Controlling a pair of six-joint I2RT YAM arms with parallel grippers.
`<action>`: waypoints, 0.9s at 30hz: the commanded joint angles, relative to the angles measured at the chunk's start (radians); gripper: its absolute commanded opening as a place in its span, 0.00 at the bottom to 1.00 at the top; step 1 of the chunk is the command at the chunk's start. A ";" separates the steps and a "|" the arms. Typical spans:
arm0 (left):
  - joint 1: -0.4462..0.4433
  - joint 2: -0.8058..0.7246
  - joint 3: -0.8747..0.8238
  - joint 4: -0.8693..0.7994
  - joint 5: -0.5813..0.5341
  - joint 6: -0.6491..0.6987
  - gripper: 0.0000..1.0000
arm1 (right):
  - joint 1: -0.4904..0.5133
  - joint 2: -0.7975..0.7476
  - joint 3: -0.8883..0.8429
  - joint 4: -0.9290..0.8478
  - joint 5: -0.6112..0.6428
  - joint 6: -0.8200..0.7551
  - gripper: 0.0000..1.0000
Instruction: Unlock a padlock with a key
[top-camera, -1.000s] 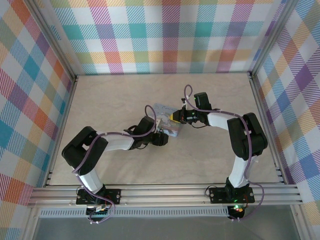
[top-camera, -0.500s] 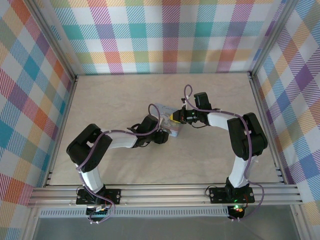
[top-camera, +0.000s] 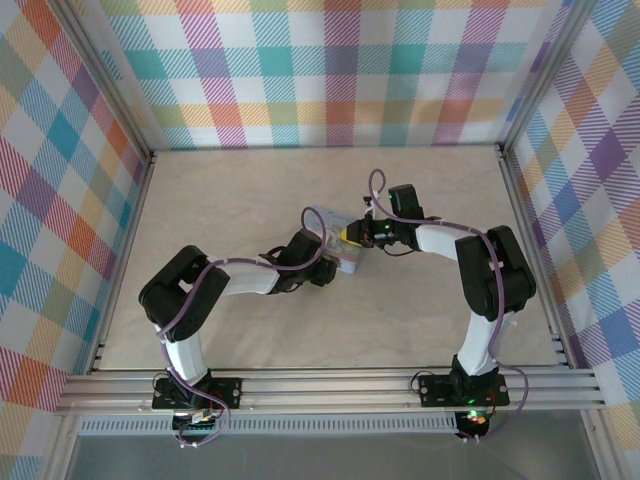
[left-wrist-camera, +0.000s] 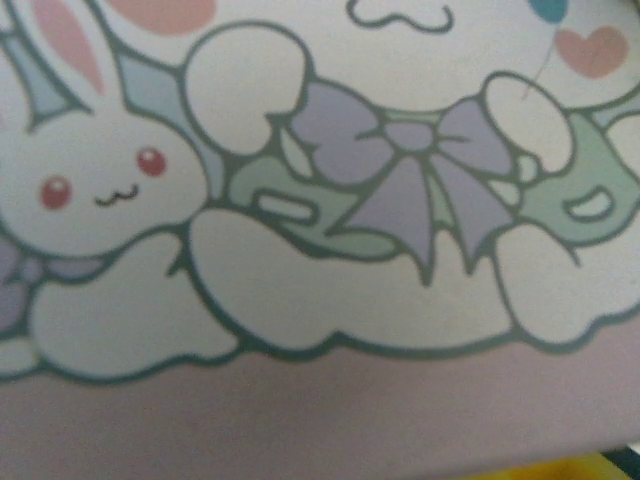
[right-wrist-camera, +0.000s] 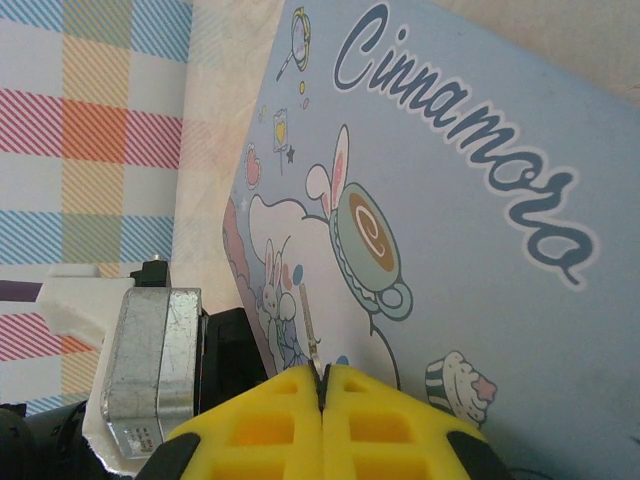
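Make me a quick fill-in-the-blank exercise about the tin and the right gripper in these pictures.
1. The pads of the right gripper are coloured ____.
2. The lettering on the lid of the tin starts with the capital letter ____.
3. In the left wrist view, the rabbit drawn on that lid has ____ eyes.
Missing words: yellow; C; red.
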 joint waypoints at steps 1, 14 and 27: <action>-0.025 0.022 0.033 0.020 0.015 0.015 0.44 | 0.007 0.001 -0.010 -0.082 0.039 -0.034 0.02; -0.032 0.018 0.045 0.006 0.010 0.015 0.29 | 0.006 -0.012 -0.014 -0.077 0.044 -0.034 0.02; -0.054 -0.040 0.099 -0.090 0.025 -0.055 0.22 | 0.000 -0.137 0.003 -0.094 0.081 -0.047 0.01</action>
